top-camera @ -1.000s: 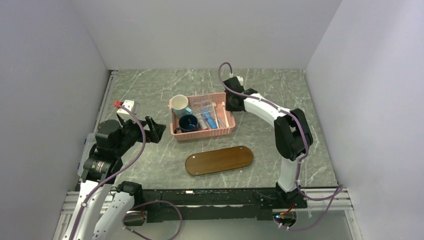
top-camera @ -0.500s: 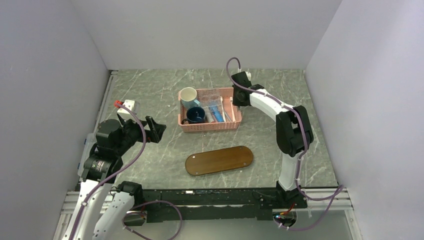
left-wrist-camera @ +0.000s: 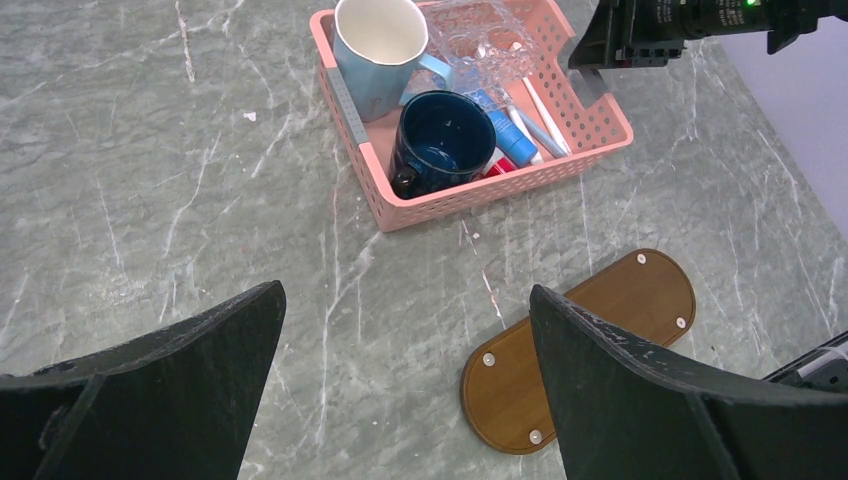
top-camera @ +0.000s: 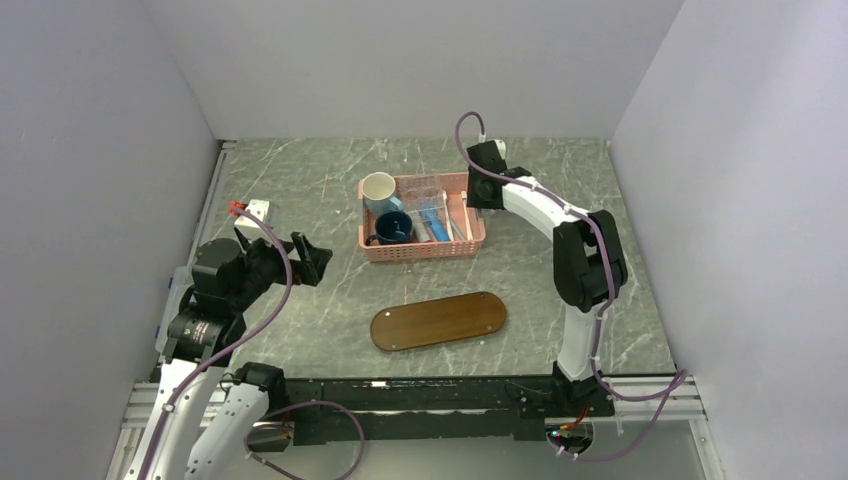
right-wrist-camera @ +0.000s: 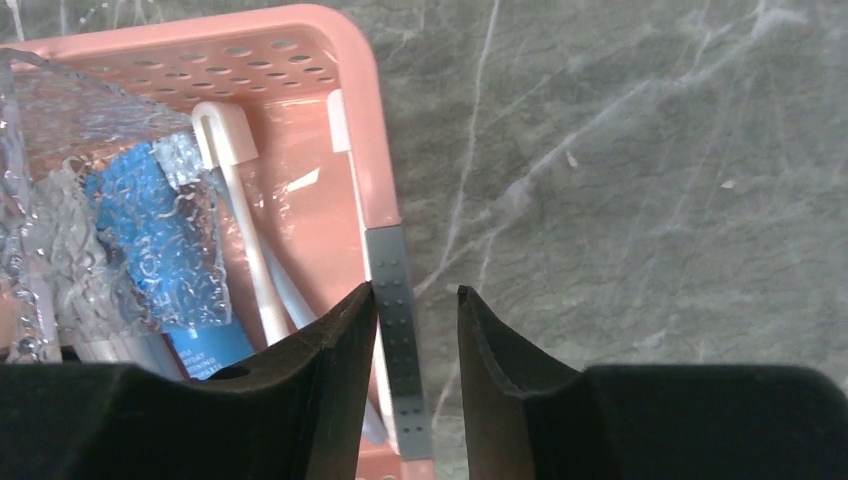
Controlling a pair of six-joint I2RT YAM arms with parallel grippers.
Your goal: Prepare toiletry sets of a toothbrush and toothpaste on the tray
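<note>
Right gripper straddles the pink basket's right wall, fingers slightly apart, not pinching it. Toothbrush and toothpaste lie inside the basket; tray sits nearer, apart from it. Left gripper spread wide, holding nothing.

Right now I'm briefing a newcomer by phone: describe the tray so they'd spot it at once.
On the grey marbled table, look in front of the pink basket, toward the near edge. The tray lies there: a flat, glossy, dark-brown oval board, unlike the walled, perforated basket.
</note>
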